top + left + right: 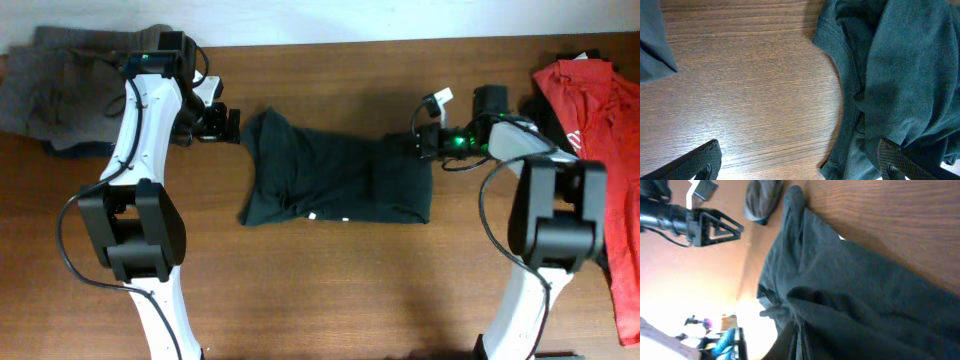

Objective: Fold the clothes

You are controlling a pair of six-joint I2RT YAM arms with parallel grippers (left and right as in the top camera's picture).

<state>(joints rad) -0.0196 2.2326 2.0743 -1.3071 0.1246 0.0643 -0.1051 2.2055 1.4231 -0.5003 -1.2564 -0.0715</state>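
Note:
The black T-shirt [335, 180] lies crumpled in a rough rectangle at the middle of the table, with small white marks at its front edge. My left gripper [236, 125] is open at the shirt's far left corner. In the left wrist view [797, 167] its fingers are spread wide, one over bare wood and one over the shirt's hem [890, 85]. My right gripper [416, 143] is at the far right corner, shut on the black cloth [855, 295], with the pinch showing in the right wrist view [797, 337]. The grey garment [55, 85] lies at the far left and the red T-shirt [590, 95] at the right.
The wooden table [330, 290] runs bare along the front. The red T-shirt drapes down the right edge behind the right arm. A fold of dark cloth [652, 45] shows at the left edge of the left wrist view. The grey garment [762, 200] shows far off in the right wrist view.

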